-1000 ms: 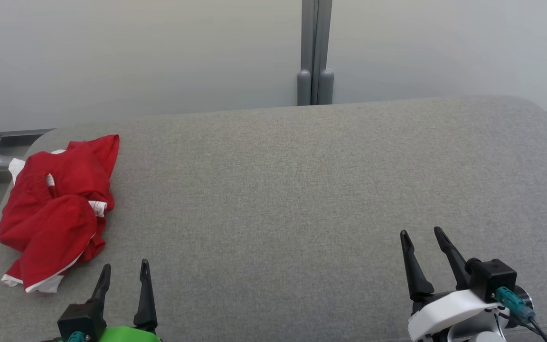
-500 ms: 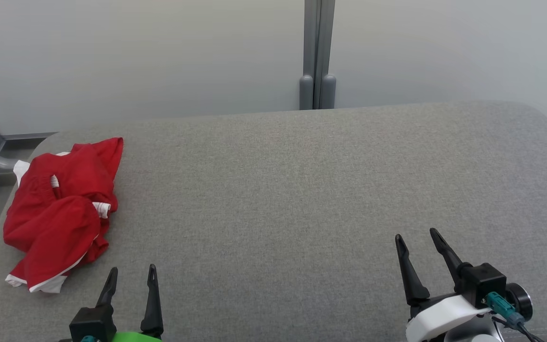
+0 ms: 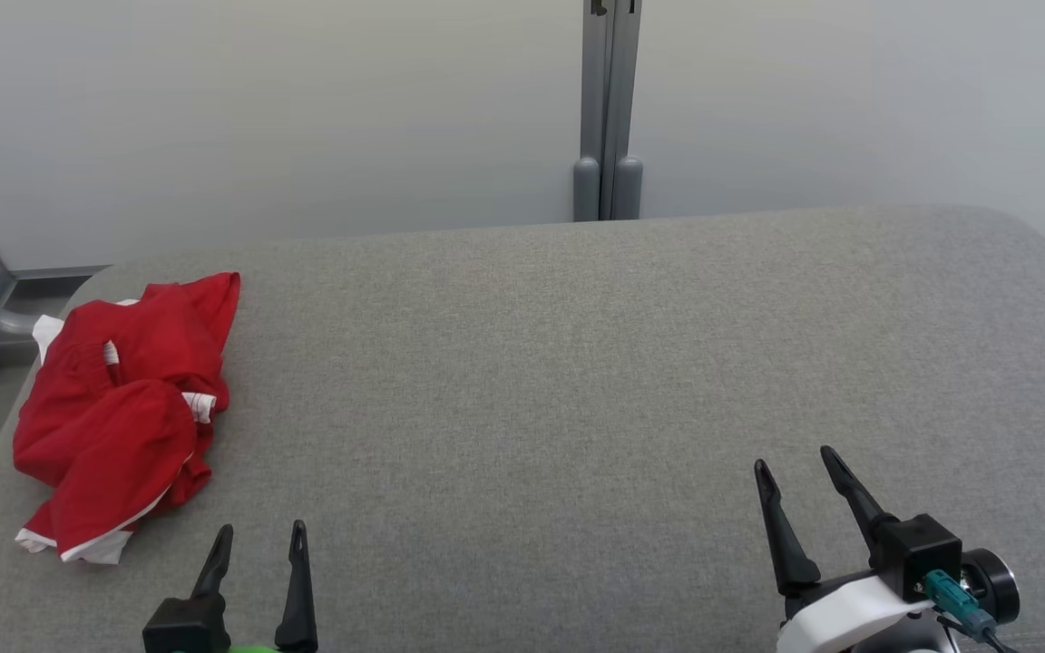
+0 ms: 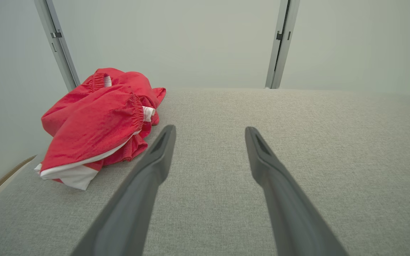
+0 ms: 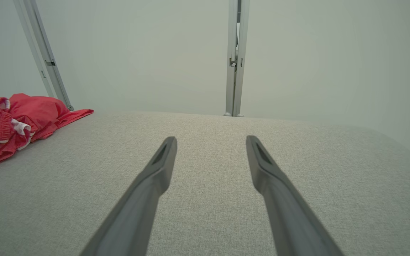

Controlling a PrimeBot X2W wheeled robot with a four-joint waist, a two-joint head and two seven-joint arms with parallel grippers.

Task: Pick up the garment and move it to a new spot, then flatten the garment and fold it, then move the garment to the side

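A grey cloth-covered surface (image 3: 532, 363) stretches before a pale wall (image 3: 305, 118). Our red garment (image 3: 119, 408) lies crumpled near its left edge, just ahead and to the left of our left claw (image 3: 262, 526), untouched. Both claws stand wide with nothing in them; the right claw (image 3: 794, 457) is well apart from it. We judge the cloth thin, light, limp and rather slick, so we would pinch a raised fold or the gathered elastic band (image 4: 137, 110), not the flat white hem (image 4: 69, 174).
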